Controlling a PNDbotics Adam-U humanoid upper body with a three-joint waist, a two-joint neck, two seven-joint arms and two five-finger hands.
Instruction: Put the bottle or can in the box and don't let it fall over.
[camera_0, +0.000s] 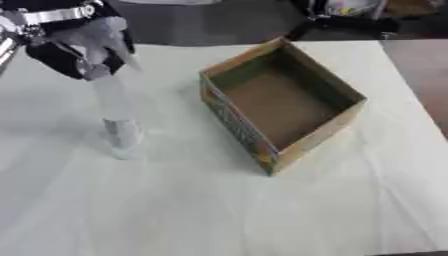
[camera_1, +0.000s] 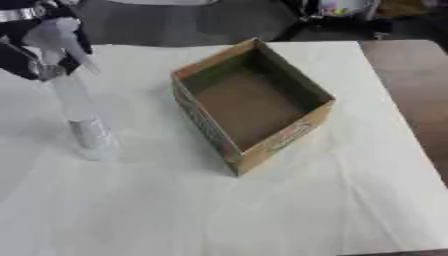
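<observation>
Left eye view first: the left hand (camera_0: 83, 52) comes in at the far left, fingers curled round the top of a tall clear bottle (camera_0: 118, 117). The bottle is upright, maybe tilted a touch, its base at or just above the white tablecloth (camera_0: 219, 210) — can't tell if it's touching. It sits well left of the cardboard box (camera_0: 280, 100), which is open-topped, empty, brown inside with printed sides, turned so a corner points at the near edge.

Right eye view: same story, the box (camera_1: 249, 105) sits a bit further left in the picture, and the bottle (camera_1: 83, 120) shows a pale grey label band low down. The hand (camera_1: 48, 42) is pinching near the neck. The right hand isn't visible in either view.

My guess on handling: see-through thin plastic, looks empty, so light and a bit squashy, smooth enough to slip. Tall and narrow means tippy — a hold high up lets the bottom swing, so I'd grab nearer the middle if possible. The box is stiff card with a flat floor, decent landing spot. The cloth is soft and creased.
</observation>
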